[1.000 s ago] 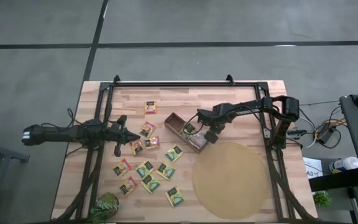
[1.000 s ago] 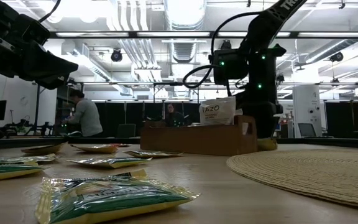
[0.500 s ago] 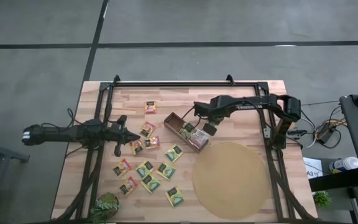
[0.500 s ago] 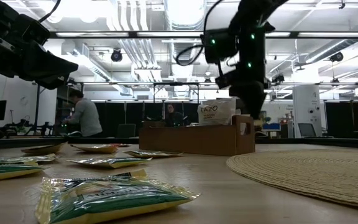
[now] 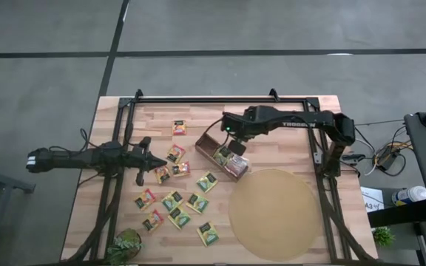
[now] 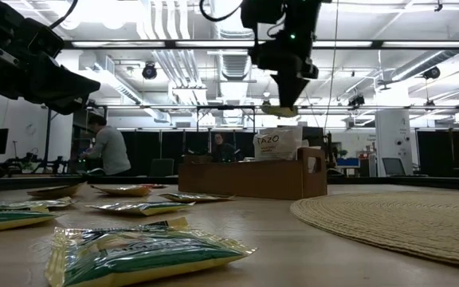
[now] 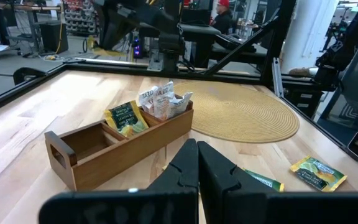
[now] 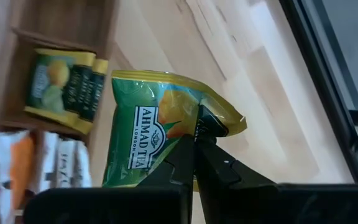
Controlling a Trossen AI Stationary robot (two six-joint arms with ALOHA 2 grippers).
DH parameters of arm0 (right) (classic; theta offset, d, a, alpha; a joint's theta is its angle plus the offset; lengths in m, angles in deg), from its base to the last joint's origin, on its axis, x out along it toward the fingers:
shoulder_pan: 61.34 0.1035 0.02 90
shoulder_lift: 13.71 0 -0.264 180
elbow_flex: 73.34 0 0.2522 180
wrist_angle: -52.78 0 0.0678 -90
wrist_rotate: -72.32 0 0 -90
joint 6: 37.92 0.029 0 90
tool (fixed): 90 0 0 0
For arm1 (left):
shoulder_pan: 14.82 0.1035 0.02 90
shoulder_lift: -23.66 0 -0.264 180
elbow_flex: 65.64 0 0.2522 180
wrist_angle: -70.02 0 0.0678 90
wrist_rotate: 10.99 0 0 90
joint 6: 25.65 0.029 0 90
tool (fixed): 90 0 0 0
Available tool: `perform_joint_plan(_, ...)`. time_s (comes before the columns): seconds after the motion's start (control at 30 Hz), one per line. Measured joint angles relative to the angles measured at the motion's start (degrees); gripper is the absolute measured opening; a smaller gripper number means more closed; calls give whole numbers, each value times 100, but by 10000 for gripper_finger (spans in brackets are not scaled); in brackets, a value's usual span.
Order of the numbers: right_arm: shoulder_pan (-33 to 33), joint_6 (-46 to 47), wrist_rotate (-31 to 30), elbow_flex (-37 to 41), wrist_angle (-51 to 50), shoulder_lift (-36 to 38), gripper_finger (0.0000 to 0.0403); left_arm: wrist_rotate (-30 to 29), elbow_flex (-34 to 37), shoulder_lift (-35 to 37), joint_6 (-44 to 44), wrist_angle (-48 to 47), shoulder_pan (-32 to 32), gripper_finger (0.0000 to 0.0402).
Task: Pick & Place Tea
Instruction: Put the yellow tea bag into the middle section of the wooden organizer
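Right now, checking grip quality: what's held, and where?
The right gripper pinches a green-yellow tea sachet at one edge; the left gripper holds nothing.

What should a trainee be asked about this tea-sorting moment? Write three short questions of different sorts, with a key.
1. True or false: the right gripper is shut on a green-yellow sachet.
2. Which compartment of the wooden box holds no tea? A: the end farthest from the round mat. B: the middle. C: the end nearest the mat.
3. Missing word: the left gripper sits shut by the loose sachets, while the right one hangs ____ the box.

Key: 1 true. 2 A. 3 above.
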Motion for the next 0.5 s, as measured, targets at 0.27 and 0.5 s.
perform_joint_plan(0.27,261,150,4,-751,-302,-600,8,-1,-1,-1,-1,1,1,0)
perform_joint_plan(0.5,478,299,3,-1538,-614,-1348,8,-2,-1,2,-1,1,2,0)
